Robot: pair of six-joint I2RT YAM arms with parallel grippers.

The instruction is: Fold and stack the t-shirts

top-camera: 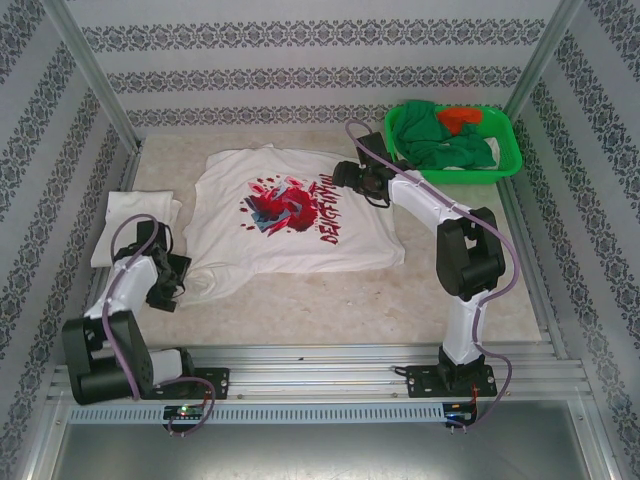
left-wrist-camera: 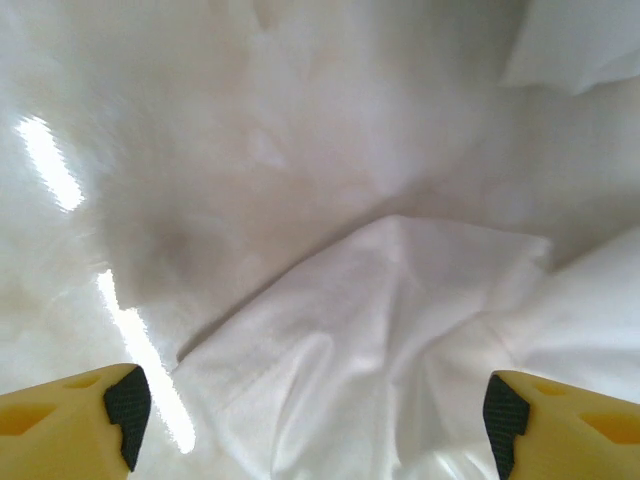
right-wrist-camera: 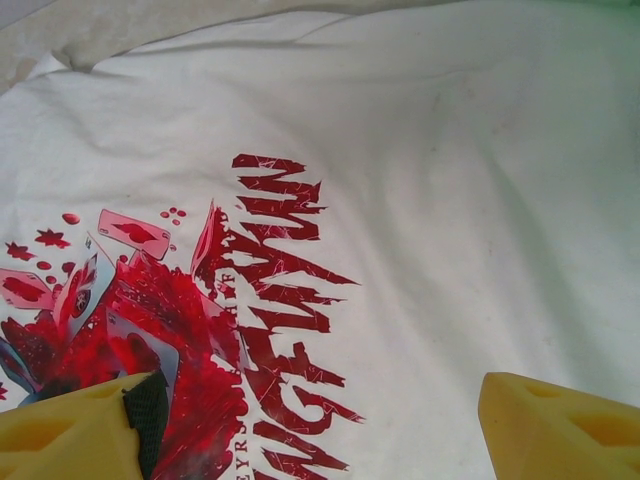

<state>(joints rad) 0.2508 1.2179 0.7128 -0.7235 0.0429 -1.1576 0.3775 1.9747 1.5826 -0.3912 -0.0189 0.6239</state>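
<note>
The graphic t-shirt (top-camera: 290,215) lies spread flat on the worktop (top-camera: 400,300), with a folded white t-shirt (top-camera: 125,225) at its left. The left end effector (left-wrist-camera: 315,410) and right end effector (right-wrist-camera: 315,420) both gape wide, holding nothing. The cotton looks limp and light, so pinch a sleeve edge or hem.

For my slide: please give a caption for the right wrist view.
Open right tool above the printed white t-shirt.

White walls (top-camera: 300,60) with grey bands of ornament close the far, left and right sides. Slanted metal posts (top-camera: 95,75) stand at the far corners. The bench (top-camera: 330,300) is pale beige and mottled, with bright glare streaks (left-wrist-camera: 45,160). A ribbed aluminium rail (top-camera: 330,365) runs along the near edge.
</note>
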